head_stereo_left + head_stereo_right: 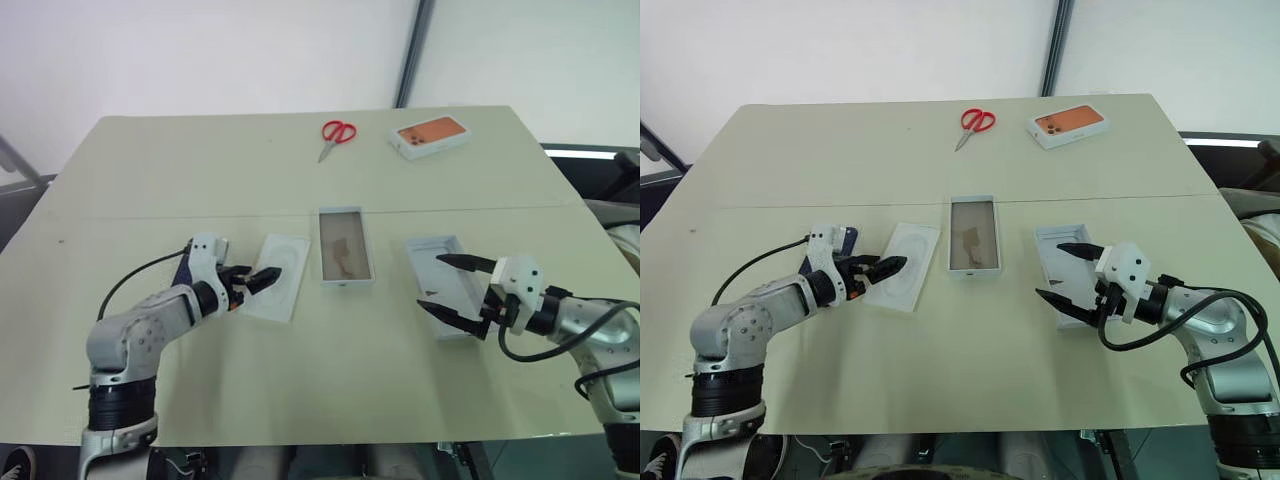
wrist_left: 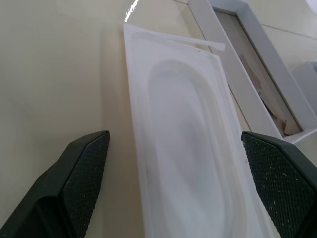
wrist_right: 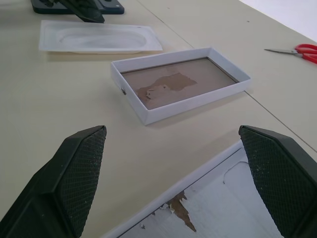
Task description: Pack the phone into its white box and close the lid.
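Left eye view: left claw (image 1: 262,281) is spread wide and holds nothing. It points toward my right, over the near end of the flat white insert (image 1: 277,288); the left wrist view confirms it, with one finger on each side of the insert's oblong recess. The phone (image 1: 847,238) is a dark blue sliver on the table (image 1: 200,170), just left of the insert and mostly hidden behind the left wrist. So it lies on the outer side of the claw, not ahead of the fingertips. From the right wrist view I judge its long axis to run parallel to the insert and to the white box (image 1: 345,247), front to back, but too little shows to be sure. The white box sits empty and open at centre, just right of the insert, brown floor up. The lid (image 1: 437,262) lies inside-up further right, with the right claw (image 1: 432,282) spread wide over its near end and gripping nothing. The left arm is plainly the nearer one to the phone. I expect it must draw back and swing left to get the fingers across the phone's narrow width. One risk is nudging the insert on the way.
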{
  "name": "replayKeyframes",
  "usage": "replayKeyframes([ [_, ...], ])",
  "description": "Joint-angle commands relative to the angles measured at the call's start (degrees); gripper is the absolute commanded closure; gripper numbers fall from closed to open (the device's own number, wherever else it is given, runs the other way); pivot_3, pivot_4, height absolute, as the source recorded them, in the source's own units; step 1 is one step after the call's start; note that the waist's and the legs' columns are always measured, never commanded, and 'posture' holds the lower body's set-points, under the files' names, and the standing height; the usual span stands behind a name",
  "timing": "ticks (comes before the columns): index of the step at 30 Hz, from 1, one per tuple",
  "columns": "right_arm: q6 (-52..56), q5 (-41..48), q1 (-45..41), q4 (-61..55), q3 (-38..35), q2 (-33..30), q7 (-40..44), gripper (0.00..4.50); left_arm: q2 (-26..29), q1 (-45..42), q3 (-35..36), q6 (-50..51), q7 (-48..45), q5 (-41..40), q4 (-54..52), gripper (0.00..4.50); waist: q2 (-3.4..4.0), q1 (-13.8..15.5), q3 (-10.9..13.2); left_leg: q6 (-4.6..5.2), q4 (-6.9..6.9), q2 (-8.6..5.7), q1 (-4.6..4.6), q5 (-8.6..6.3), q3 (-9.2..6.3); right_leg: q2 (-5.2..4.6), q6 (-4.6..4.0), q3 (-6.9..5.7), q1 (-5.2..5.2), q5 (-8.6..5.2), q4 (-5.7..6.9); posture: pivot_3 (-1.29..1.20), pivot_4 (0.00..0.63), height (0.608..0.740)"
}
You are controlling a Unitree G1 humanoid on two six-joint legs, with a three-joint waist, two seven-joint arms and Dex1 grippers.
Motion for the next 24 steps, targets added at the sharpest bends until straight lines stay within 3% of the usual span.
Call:
replayKeyframes([
  [1,-1.64,-0.12,-0.85,0.03,-0.6,0.49,-0.53,0.02,-1.56,0.49,-1.14,3.64,0.77,-1.27,2.48,0.04,0.0,0.11,0.0,0.0,0.02,-0.02,0.0,0.0,0.0,-0.02,0.02,0.0,0.02,0.01,0.0,0.0,0.15,0.74],
  [2,-1.78,-0.21,-0.91,0.14,-0.63,0.51,-0.59,0.0,-1.86,0.5,-0.91,3.81,1.2,-1.14,2.91,0.55,0.0,0.15,0.0,0.0,0.02,-0.04,0.0,0.0,0.0,-0.04,0.03,0.0,0.02,0.01,-0.01,0.0,0.15,0.74],
  [3,-1.86,-0.21,-0.96,0.25,-0.66,0.51,-0.61,0.0,-1.97,0.58,-0.86,3.93,1.34,-1.02,3.34,0.78,0.0,0.19,0.0,0.0,0.02,-0.07,0.01,0.0,0.0,-0.05,0.04,0.01,0.03,0.02,-0.01,0.0,0.15,0.74],
  [10,-2.23,-0.39,-1.12,0.95,-0.9,0.46,-1.07,0.0,-2.66,0.88,1.86,6.2,2.46,-2.27,5.02,4.3,0.0,0.77,0.0,0.06,-0.01,-0.18,0.0,-0.03,0.0,-0.15,0.07,0.01,0.02,0.03,-0.08,0.0,0.15,0.74],
  [24,-1.51,-1.5,-2.48,1.4,3.75,2.54,-0.96,0.0,-6.65,-4.44,15.46,6.88,8.73,-10.85,7.72,4.41,-0.1,0.56,0.05,0.05,-0.01,-0.22,0.0,-0.03,-0.02,-0.16,0.09,0.01,0.0,0.03,-0.09,0.0,0.15,0.74],
])
